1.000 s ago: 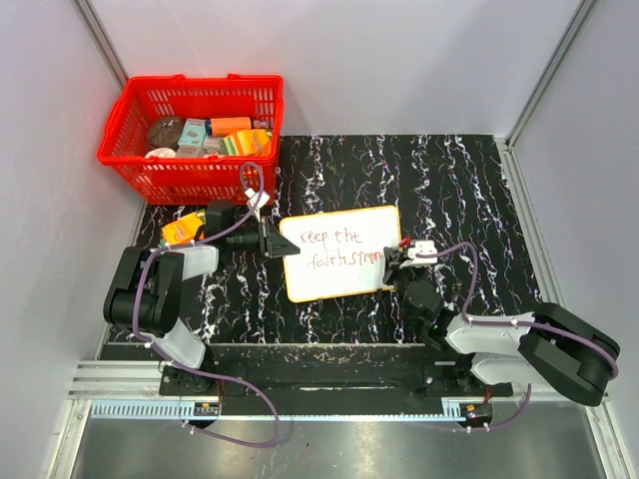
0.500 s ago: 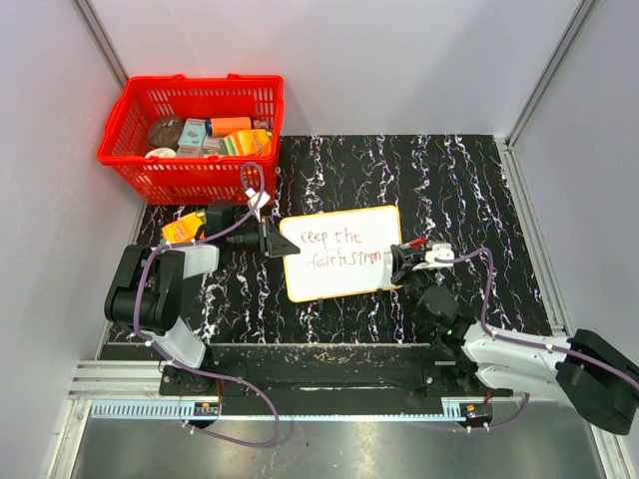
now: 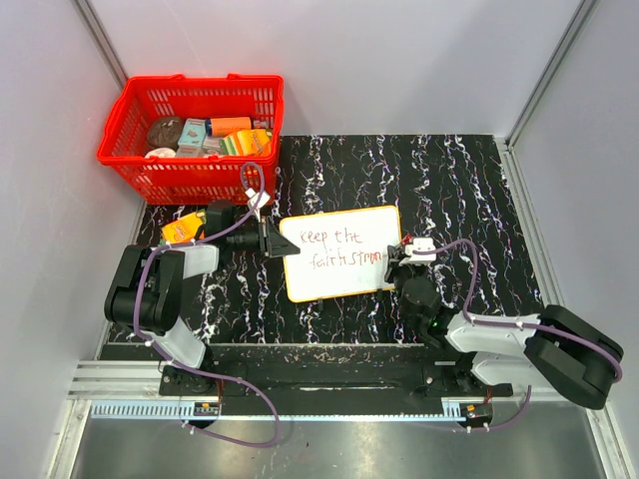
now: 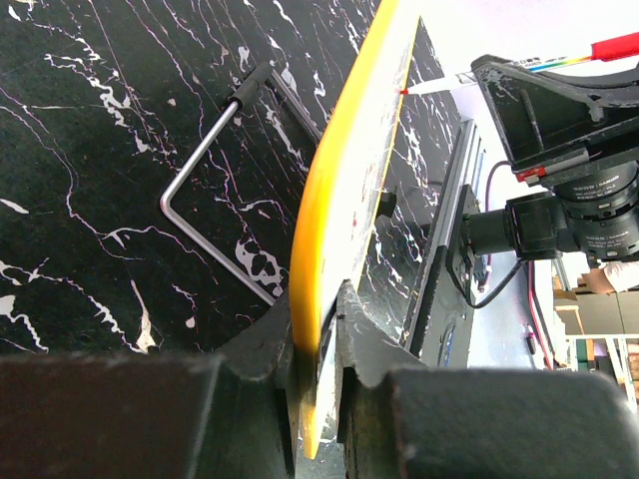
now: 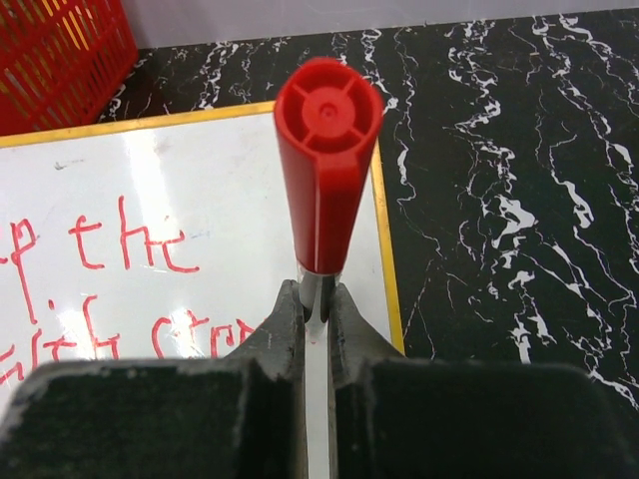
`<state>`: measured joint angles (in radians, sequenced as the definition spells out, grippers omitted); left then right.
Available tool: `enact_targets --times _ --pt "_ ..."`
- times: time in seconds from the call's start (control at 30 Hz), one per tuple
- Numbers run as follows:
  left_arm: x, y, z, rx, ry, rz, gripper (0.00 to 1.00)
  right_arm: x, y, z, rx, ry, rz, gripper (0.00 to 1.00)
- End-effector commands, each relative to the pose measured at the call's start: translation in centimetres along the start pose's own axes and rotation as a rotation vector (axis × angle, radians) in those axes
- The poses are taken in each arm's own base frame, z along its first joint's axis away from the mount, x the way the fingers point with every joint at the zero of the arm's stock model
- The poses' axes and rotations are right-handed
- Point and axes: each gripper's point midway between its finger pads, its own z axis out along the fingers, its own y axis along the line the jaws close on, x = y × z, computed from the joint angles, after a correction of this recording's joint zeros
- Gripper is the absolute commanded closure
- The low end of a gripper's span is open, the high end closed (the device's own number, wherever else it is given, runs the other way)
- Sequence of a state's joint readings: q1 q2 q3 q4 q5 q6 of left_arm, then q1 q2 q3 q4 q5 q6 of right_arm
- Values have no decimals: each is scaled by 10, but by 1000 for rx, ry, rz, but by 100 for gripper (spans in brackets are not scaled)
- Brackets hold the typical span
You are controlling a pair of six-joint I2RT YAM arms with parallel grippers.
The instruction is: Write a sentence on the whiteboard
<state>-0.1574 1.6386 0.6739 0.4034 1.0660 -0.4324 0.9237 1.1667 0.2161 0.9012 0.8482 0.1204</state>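
The whiteboard (image 3: 344, 284) with its orange-yellow rim lies tilted on the black marble table. The red sentence (image 3: 337, 249) on it runs in two lines, "keep the" over "faith stron". My left gripper (image 3: 283, 244) is shut on the board's left edge; the left wrist view shows the yellow rim (image 4: 344, 180) pinched between the jaws (image 4: 318, 319). My right gripper (image 3: 395, 261) is shut on a red marker (image 5: 327, 160), held upright at the board's right edge. The marker's tip touches the board just after the last letters (image 5: 190, 334). The board (image 5: 220, 180) fills the left of the right wrist view.
A red basket (image 3: 190, 175) with several packets stands at the back left. An orange packet (image 3: 180, 230) lies by the left arm. A bent metal rod (image 4: 215, 200) lies on the table behind the board. Grey walls close the left, right and far sides.
The outer part of the right arm swung out to the right, then came back, while the marker stayed by the board's edge, near the end of the second line. The left gripper and board have not moved.
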Motion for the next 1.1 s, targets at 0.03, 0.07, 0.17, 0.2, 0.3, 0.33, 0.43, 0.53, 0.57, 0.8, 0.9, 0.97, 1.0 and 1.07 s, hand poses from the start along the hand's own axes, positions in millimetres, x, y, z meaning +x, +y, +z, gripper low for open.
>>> enact_targets --times 0.03,0.07,0.17,0.2,0.3,0.33,0.43,0.53,0.57,0.8,0.9,0.97,1.0,1.07 --pt "0 52 -5 -220 -37 24 100 -33 9 9 16 -98 64 100" --pt "-1 52 -5 -221 -38 24 100 -31 9 10 21 -94 59 100" --pt "-1 52 -5 -221 -38 25 100 -32 8 13 35 -97 49 100" --pt "0 52 -4 -221 -36 25 100 -33 7 13 39 -102 55 100" --pt "1 52 -4 -221 -33 21 100 -31 4 14 50 -100 54 100" --pt "0 52 -4 -219 -35 23 100 -30 2 13 58 -98 54 100" --pt "-1 52 -4 -219 -34 25 100 -31 -2 13 78 -101 56 100" --pt "-1 52 -4 -221 -35 25 100 -30 -4 13 82 -97 61 100" --pt "0 51 -4 -219 -33 27 100 -29 -5 13 85 -90 56 100" --pt "0 52 -4 -218 -33 24 100 -21 -1 17 72 -69 58 100" --pt "-1 52 -4 -218 -34 25 100 -19 2 17 50 -63 61 100" --pt "0 52 -3 -219 -32 23 100 -17 4 16 37 -57 63 100" --pt "0 52 -3 -218 -31 23 100 -16 5 15 31 -53 74 100" --pt "0 52 -4 -220 -33 22 100 -13 5 13 17 -43 74 100"
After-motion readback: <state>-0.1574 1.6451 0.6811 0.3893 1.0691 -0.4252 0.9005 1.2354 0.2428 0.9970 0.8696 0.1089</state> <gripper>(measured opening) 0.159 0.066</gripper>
